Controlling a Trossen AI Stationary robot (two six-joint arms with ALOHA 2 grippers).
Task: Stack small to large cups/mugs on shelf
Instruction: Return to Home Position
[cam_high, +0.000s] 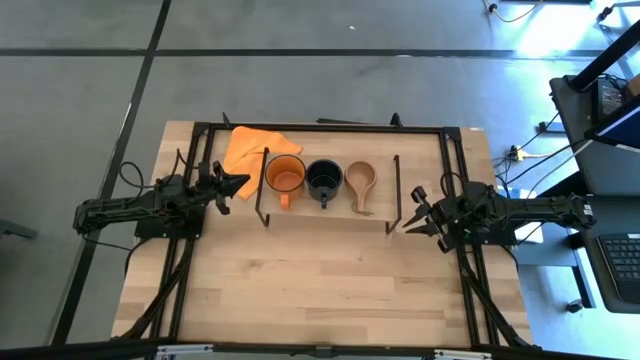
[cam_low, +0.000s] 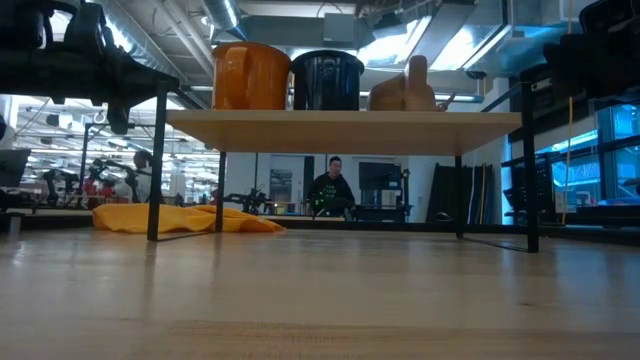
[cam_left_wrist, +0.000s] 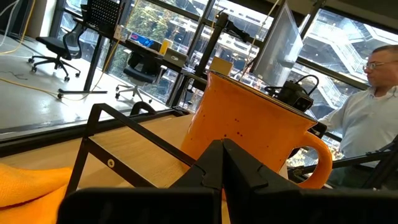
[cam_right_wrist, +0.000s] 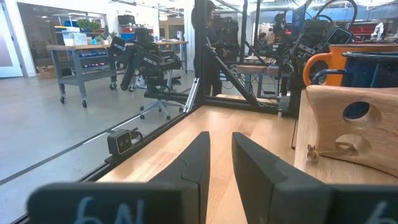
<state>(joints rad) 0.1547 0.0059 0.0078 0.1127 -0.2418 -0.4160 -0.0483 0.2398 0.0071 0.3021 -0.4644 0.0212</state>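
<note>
— Orange comes first in our row: the orange mug (cam_high: 285, 176) stands upright at the left end of the shelf (cam_low: 340, 132). The dark navy mug (cam_high: 323, 178) is just beside it in the middle, and the wooden cup (cam_high: 361, 182) is at the right end.

— We agree. From above, the wooden cup's long handle points toward the front of the table (cam_high: 330, 290). An orange cloth (cam_high: 250, 148) lies on the table behind the shelf's left corner.

— What about our hands?

— Our left hand (cam_left_wrist: 222, 146) sits off the shelf's left end, facing the orange mug, with its fingers pressed together on nothing. Our right hand (cam_right_wrist: 221, 140) sits off the right end near the wooden cup, with a narrow gap between its fingers, and it is empty.

— Can we read any writing?

— We see pale marks on the right hand's base, perhaps "6N", but they are too blurred for us to be sure.
</note>
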